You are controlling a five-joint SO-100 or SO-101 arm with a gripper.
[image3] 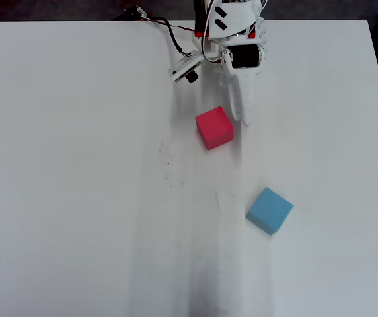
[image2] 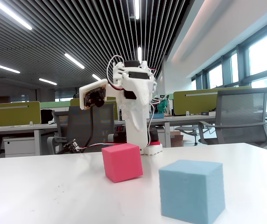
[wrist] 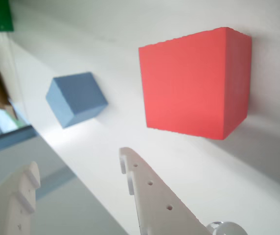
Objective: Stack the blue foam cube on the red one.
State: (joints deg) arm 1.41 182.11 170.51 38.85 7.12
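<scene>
The red foam cube [image3: 214, 127] sits on the white table near the arm's base; it also shows in the wrist view [wrist: 194, 83] and the fixed view [image2: 122, 162]. The blue foam cube [image3: 269, 210] lies apart from it, further from the arm, on the table; it shows in the wrist view [wrist: 76, 98] and close to the camera in the fixed view [image2: 192, 189]. My gripper [image3: 244, 117] points down just beside the red cube, touching neither cube. In the wrist view its two white fingertips [wrist: 76, 164] stand apart with nothing between them.
The white arm's base and cables [image3: 205, 26] stand at the table's far edge in the overhead view. The white table [image3: 76, 165] spreads wide to the left. The wrist view shows a table edge [wrist: 57, 152]. Office desks and a chair [image2: 241, 112] stand behind.
</scene>
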